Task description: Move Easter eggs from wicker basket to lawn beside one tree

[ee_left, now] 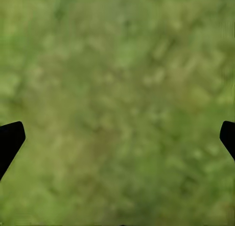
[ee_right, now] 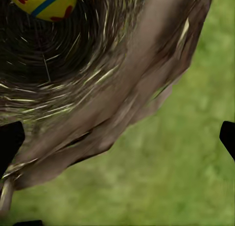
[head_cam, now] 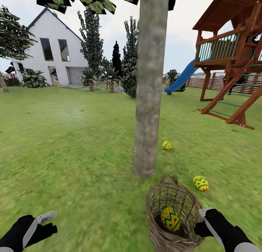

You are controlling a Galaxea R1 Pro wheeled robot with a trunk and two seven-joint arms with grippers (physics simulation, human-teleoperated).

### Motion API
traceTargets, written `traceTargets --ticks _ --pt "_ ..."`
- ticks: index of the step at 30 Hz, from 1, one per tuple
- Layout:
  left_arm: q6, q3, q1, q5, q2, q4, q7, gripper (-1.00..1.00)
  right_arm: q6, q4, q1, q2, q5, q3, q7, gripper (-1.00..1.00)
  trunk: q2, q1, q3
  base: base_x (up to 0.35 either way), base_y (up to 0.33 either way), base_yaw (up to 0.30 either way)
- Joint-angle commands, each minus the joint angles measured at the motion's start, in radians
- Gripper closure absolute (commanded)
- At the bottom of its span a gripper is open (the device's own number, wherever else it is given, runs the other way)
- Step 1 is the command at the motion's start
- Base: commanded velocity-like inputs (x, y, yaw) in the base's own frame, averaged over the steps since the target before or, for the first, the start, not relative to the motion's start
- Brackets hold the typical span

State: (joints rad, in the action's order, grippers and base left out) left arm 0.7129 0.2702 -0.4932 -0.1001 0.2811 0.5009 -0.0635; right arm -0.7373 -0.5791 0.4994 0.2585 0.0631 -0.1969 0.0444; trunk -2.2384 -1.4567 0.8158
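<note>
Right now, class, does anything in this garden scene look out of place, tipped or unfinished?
Nothing is damaged or spilled. The wicker basket stands upright beside the tree. One thing stands out: two Easter eggs lie on the lawn, but a third egg sits in the basket.

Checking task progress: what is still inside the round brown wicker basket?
One yellow egg with teal zigzag bands lies inside the round brown wicker basket, low against its far wall. The basket's floor beneath the egg is hidden by its near wall and shadow, so nothing more can be confirmed there.
</note>
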Motion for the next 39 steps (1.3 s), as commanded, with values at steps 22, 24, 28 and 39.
traceTargets --ticks 22,24,28,39 --pt "0.005 0.002 0.0 -0.006 -0.003 0.001 0.005 -1.0 -0.007 -0.002 0.001 0.012 0.009 -0.006 -0.001 -1.0 0.0 0.0 0.001 0.3 0.107 0.0" --pt "0.004 0.003 0.0 -0.006 -0.003 0.001 0.005 -1.0 -0.007 -0.002 0.001 0.012 0.009 -0.006 -0.001 -1.0 0.0 0.0 0.001 0.334 0.0 0.0" --pt "0.004 0.004 0.0 -0.007 -0.002 0.002 0.003 -1.0 -0.007 -0.001 0.001 0.01 0.009 -0.007 -0.001 -1.0 0.0 0.0 0.001 0.143 0.0 0.0" --pt "0.004 0.004 0.0 -0.008 -0.002 0.001 0.002 -1.0 -0.007 -0.001 0.001 0.01 0.005 -0.006 -0.001 -1.0 0.0 0.0 0.001 -0.023 0.157 0.0"
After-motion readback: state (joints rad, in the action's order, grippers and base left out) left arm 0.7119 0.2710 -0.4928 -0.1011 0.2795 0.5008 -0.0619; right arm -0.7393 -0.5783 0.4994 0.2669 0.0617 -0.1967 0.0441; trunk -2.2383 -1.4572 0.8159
